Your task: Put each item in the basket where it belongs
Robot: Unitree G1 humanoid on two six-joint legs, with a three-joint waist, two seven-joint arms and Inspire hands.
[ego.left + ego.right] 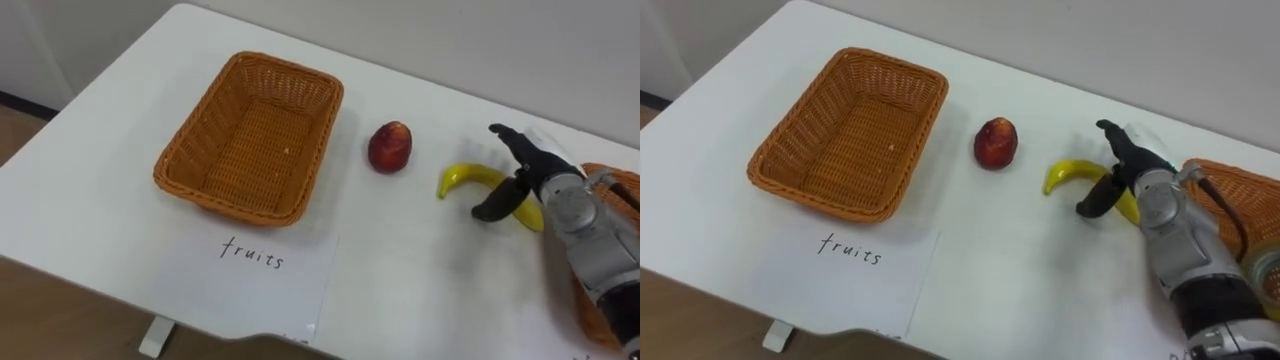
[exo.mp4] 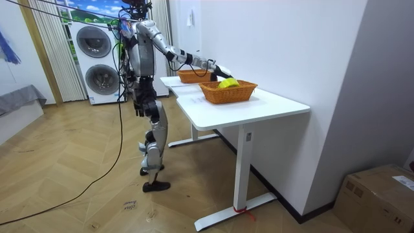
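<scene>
An empty wicker basket (image 1: 190,175) stands on the left of the white table (image 1: 90,220). A red apple (image 1: 390,146) lies to its right. Further right lies a yellow banana (image 1: 468,176). My right hand (image 1: 530,170) is open over the banana's right half, fingers stretched past its far side and thumb on the near side. A second wicker basket (image 1: 1230,195) sits at the right edge, behind my right forearm. In the room view I stand at the table's long side with the right arm stretched out, and my left hand (image 2: 138,107) hangs by the hip.
A white paper sheet (image 1: 265,270) with a handwritten label lies in front of the left basket, near the table's front edge. A roll of tape (image 1: 1265,270) shows in the right basket. The wall runs close behind the table. Washing machines (image 2: 97,61) stand behind me.
</scene>
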